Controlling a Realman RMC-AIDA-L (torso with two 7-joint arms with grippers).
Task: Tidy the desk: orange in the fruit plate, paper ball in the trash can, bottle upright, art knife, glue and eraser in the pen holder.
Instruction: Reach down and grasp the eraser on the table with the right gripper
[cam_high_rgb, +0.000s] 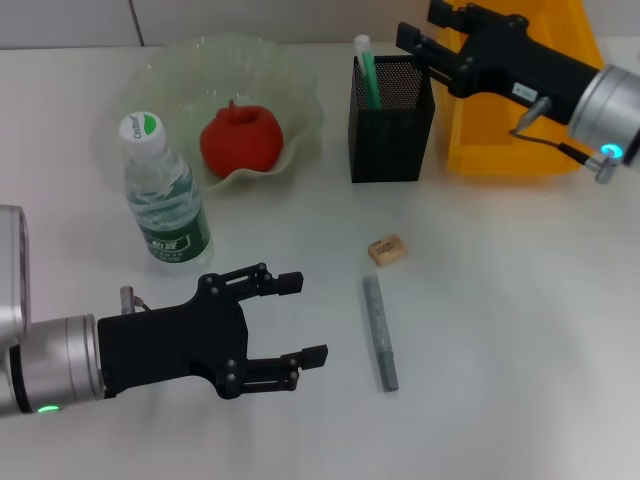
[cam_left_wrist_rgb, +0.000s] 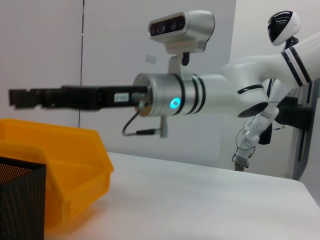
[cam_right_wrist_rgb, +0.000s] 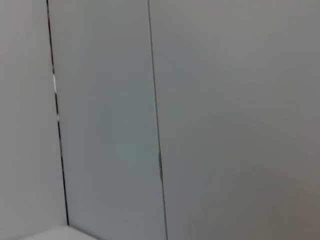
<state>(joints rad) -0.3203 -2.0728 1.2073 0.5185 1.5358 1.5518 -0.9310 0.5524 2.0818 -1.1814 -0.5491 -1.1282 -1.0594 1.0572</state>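
On the table, grey glue (cam_high_rgb: 380, 333) lies flat (clear-ended).

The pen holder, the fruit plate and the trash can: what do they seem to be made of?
The pen holder: probably black metal mesh, since its walls are finely perforated and see-through. The fruit plate: pale green translucent glass, or possibly plastic, glossy with a ruffled rim. The trash can: likely smooth opaque yellow plastic with moulded edges.

Black wire-mesh pen holder (cam_high_rgb: 391, 120), glossy yellow plastic trash can (cam_high_rgb: 510, 130), translucent glassy fruit plate (cam_high_rgb: 290, 95).
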